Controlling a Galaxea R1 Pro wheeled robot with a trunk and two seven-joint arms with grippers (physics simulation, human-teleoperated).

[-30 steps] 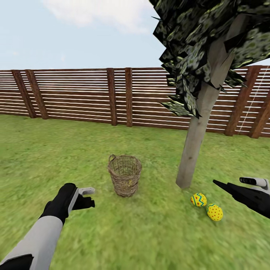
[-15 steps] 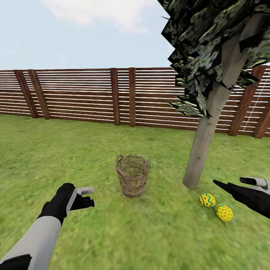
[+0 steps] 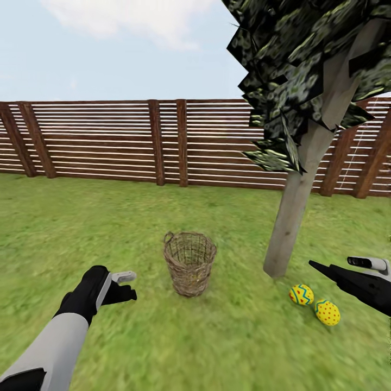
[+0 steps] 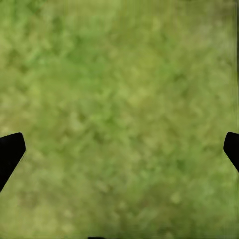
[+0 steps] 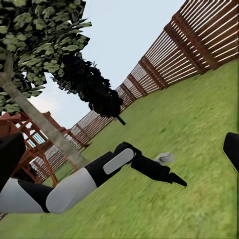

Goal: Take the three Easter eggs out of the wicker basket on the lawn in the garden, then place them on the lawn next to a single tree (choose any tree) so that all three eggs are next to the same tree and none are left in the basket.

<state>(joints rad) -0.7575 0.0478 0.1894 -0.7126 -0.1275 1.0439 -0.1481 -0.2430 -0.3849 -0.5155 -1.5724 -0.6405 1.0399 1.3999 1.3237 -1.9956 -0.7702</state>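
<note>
Nearest, the left gripper [image 3: 124, 286] reaches forward low over the lawn [image 3: 81, 228], jaws spread and holding nothing. The right gripper [image 3: 347, 267] stretches in from the right, fingers apart and empty. Just beyond it two Easter eggs [image 3: 301, 294] lie on the grass by the tree [image 3: 290, 217]. The wicker basket [image 3: 189, 263] stands upright left of the trunk; the fence [image 3: 108, 141] runs behind.

The left arm [image 3: 51, 347] has a light grey forearm shell with a black band near the elbow and a black wrist. The left gripper [image 3: 126, 285] has two black fingers and a pale grey housing. The right gripper [image 3: 339, 266] is black, long and pointed, with a pale grey camera housing above it.
</note>
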